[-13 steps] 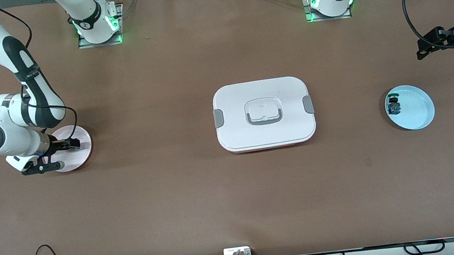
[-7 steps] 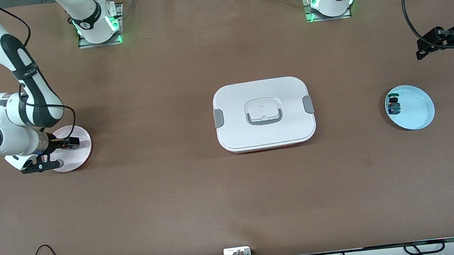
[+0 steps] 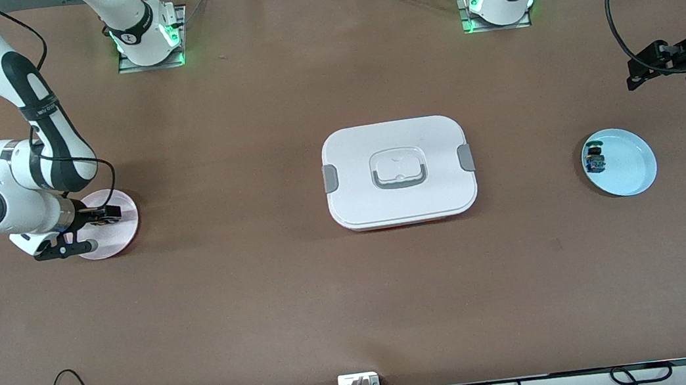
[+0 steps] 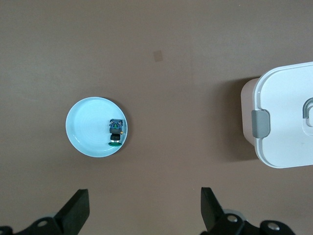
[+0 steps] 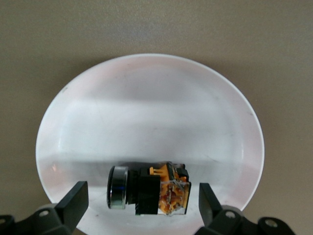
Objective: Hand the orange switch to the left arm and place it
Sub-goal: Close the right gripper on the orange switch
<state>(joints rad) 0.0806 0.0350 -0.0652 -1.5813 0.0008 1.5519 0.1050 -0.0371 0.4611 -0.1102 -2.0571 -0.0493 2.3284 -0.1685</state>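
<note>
The right gripper (image 3: 86, 231) hangs low over the pink plate (image 3: 122, 228) at the right arm's end of the table, its fingers (image 5: 73, 203) spread wide with nothing between them yet. In the right wrist view the orange switch (image 5: 149, 190) lies on its side on that plate (image 5: 146, 112), straddled by the two open fingers but not touched by either. From the front camera the switch itself is hidden under the gripper.

The white box (image 3: 398, 172) sits shut in the middle of the table, at about three o'clock from the pink plate and well apart from it.

At three o'clock from the box again lies a blue plate (image 3: 628, 165) carrying a small switch with a blue body and green cap (image 3: 594, 159). The left gripper (image 3: 654, 66) waits up in the air at about one o'clock from that plate, over bare table, fingers (image 4: 76, 210) wide open and empty; its wrist view looks down on the blue plate (image 4: 88, 127) and a corner of the box (image 4: 283, 122).
</note>
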